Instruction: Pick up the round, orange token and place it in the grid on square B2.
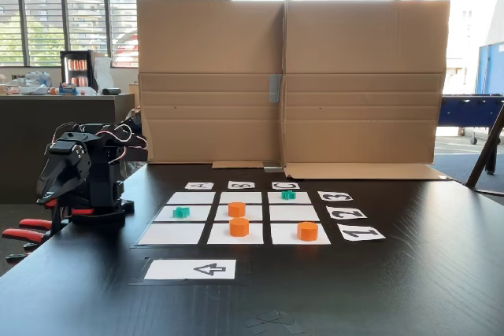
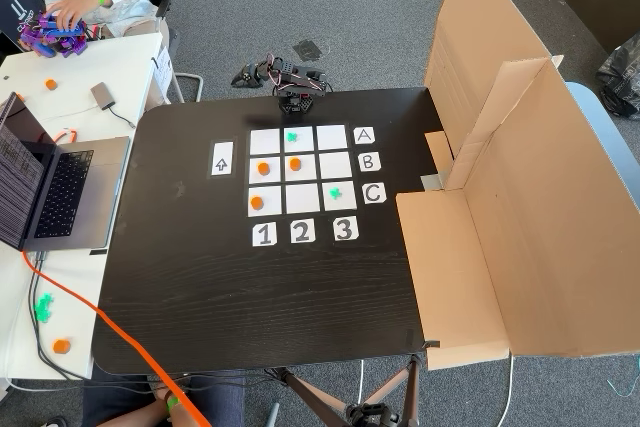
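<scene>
Where the black wooden counter (image 1: 409, 281) meets a tall brown cardboard screen (image 1: 291, 76), the grid of nine white paper rectangles (image 1: 236, 216) lies flat, edged by letter and number cards. One round, orange plastic token (image 1: 236, 209) sits on the middle rectangle, square B2 (image 1: 250, 214); two more orange tokens sit in the row nearest the white arrow card (image 1: 190, 269). Two small green tokens occupy other squares. Black robot arm (image 1: 83, 175) is folded at the counter's left edge in the low fixed view; pincer state: cannot tell, too dark. Windows sit behind. The high fixed view adds grey carpet, a white side table (image 2: 60, 87) with an open laptop (image 2: 55, 187), and a person's hand (image 2: 68, 13) on a purple object.
</scene>
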